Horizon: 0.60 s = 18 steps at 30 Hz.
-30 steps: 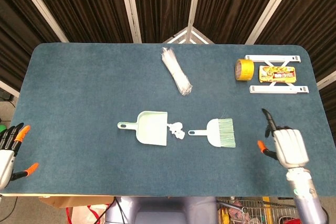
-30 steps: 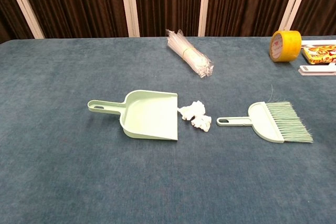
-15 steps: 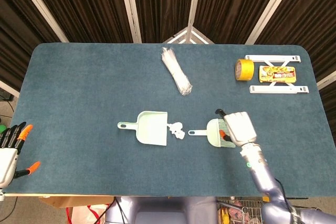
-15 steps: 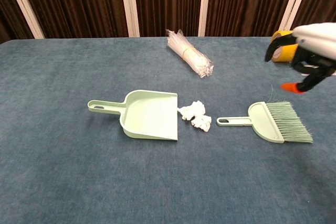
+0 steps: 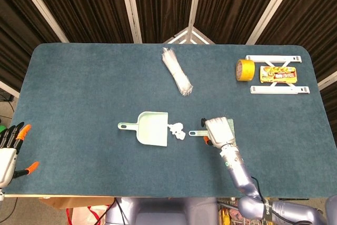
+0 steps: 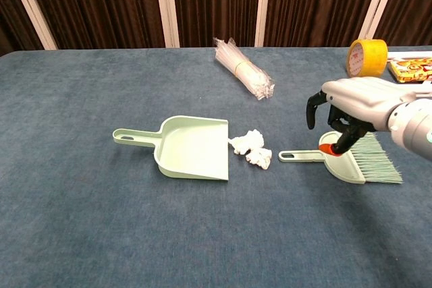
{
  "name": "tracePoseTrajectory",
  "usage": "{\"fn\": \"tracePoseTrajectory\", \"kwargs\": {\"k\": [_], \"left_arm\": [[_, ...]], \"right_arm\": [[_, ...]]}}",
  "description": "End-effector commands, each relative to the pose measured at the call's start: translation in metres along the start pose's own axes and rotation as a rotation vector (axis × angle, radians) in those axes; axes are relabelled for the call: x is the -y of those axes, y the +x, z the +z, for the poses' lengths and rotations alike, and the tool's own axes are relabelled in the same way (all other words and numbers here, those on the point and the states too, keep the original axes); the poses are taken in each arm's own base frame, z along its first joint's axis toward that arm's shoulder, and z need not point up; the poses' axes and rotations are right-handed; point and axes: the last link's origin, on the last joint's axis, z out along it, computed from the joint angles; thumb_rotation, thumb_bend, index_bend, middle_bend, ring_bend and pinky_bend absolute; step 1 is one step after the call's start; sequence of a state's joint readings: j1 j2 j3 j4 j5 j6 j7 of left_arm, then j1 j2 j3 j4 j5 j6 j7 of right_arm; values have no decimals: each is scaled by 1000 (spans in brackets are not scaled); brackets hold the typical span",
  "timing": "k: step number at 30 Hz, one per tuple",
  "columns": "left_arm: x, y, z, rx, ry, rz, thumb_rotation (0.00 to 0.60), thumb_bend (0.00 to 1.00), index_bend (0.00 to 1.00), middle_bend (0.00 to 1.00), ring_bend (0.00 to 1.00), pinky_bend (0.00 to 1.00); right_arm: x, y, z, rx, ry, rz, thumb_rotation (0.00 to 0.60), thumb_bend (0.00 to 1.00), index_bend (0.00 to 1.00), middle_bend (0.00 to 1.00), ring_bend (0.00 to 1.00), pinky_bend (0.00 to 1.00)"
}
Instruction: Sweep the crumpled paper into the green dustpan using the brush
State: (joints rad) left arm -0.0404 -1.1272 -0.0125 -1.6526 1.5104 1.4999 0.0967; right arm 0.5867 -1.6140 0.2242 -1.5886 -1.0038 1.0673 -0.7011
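Observation:
The green dustpan [image 5: 152, 128] [image 6: 192, 148] lies flat mid-table, its mouth facing right. Crumpled white paper [image 5: 176, 130] [image 6: 251, 148] sits just outside that mouth. The green brush [image 6: 358, 158] lies to the right, its handle [image 5: 195, 133] pointing at the paper. My right hand [image 5: 217, 130] [image 6: 344, 109] hovers over the brush's head and covers most of it in the head view. Its fingers arch down and apart, and the orange thumb tip sits at the brush's base without holding it. My left hand [image 5: 9, 148] stays off the table's front left corner, fingers spread and empty.
A bundle of clear plastic sticks [image 5: 177, 77] [image 6: 244, 69] lies behind the dustpan. A yellow tape roll [image 5: 245, 70] [image 6: 367, 59] and a yellow box [image 5: 279, 74] on a white frame sit at the back right. The blue table [image 5: 79, 88] has dark curtains behind it.
My right hand has travelled left from the table's front right, first over the bristles and now lower over the brush's head near the handle. The left hand, dustpan, paper and brush have not moved.

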Motion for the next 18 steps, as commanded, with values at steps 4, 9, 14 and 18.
{"fn": "tracePoseTrajectory", "kwargs": {"k": [4, 9, 14, 18], "left_arm": [[0, 0, 0, 1, 1, -1, 600, 0, 0, 0, 0, 0], [0, 0, 1, 4, 0, 0, 600, 0, 0, 0, 0, 0], [-1, 0, 2, 3, 2, -2, 600, 0, 0, 0, 0, 0], [-1, 0, 2, 3, 2, -3, 600, 0, 0, 0, 0, 0]], "right_arm": [[3, -13, 6, 20, -19, 2, 600, 311, 456, 915, 969, 854], [2, -22, 11, 38, -32, -6, 600, 311, 457, 915, 969, 854], [3, -27, 14, 48, -43, -5, 600, 311, 456, 915, 969, 854], [4, -30, 14, 56, -44, -5, 600, 311, 456, 915, 969, 854]]}}
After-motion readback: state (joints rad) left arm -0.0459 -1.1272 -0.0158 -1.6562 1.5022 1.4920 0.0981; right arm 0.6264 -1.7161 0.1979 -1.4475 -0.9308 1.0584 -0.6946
